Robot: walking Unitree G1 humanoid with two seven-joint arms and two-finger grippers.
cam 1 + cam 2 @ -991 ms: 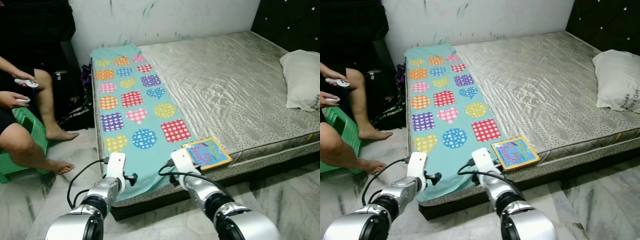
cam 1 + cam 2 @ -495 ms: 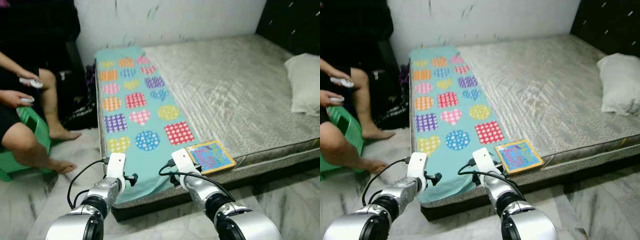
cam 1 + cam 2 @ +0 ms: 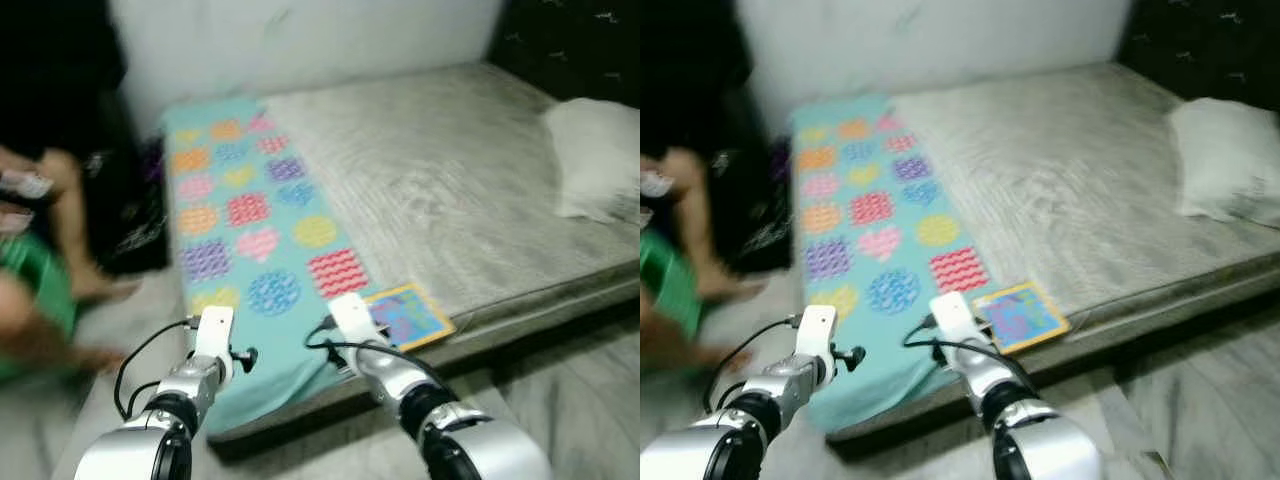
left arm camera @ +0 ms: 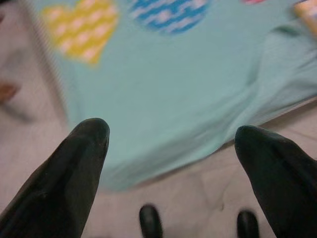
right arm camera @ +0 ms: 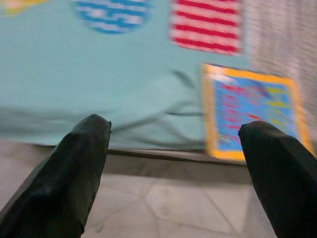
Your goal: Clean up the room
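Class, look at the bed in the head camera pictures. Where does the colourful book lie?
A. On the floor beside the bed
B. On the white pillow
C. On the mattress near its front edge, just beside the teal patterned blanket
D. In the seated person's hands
C: the book lies flat on the mattress near its front edge, right beside the teal patterned blanket, far from the pillow.
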